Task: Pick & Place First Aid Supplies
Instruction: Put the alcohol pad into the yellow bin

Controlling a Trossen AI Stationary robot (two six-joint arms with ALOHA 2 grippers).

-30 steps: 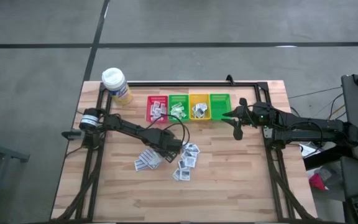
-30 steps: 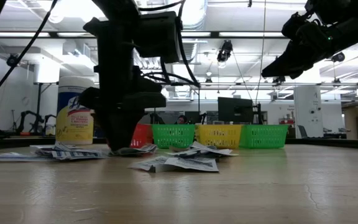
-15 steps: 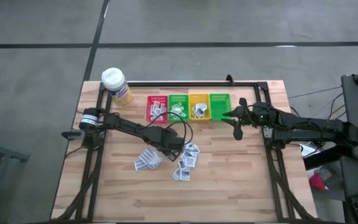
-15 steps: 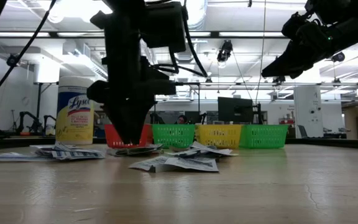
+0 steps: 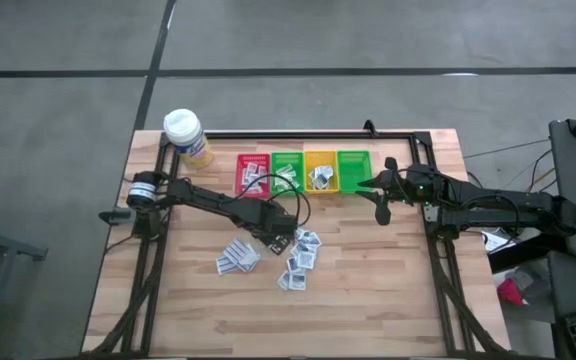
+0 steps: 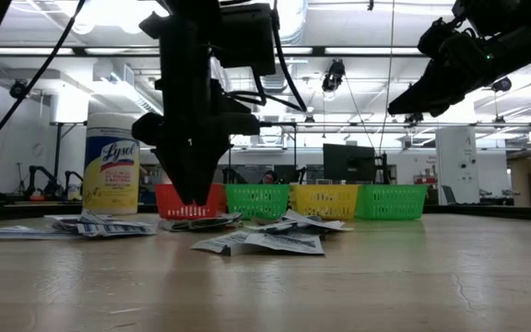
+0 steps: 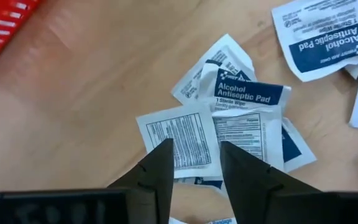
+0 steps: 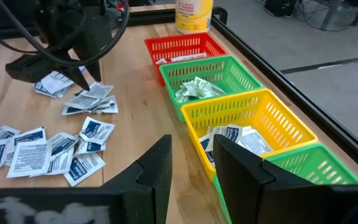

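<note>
bottle: white-capped yellow bottle [image 5: 187, 136], far-left corner of the table [image 5: 388, 290], untouched.
left gripper: left gripper [image 5: 280, 241] points down over the loose packets, just in front of the red bin [image 5: 252, 173]. A second ago it sat lower; it has since lifted a little. Fingers spread a small way, nothing between them; the wrist view shows an upside-down sachet [image 7: 182, 138] lying flat in the gap.
supplies: first aid supplies [image 5: 303, 257] are scattered mid-table in three loose clusters, flat on the wood; more already sit in the red, green and yellow bins.
bins: red, green [image 5: 287, 172], yellow [image 5: 320, 171], green [image 5: 353, 168], in a row along the far edge.
right gripper: right gripper [image 5: 381, 204] hangs raised just beside the right-hand green bin, same spot as before. Fingers part-open, empty.
meaning: left arm looks to be lining up a fresh pick, no grasp made yet. Many packets left to sort.
</note>
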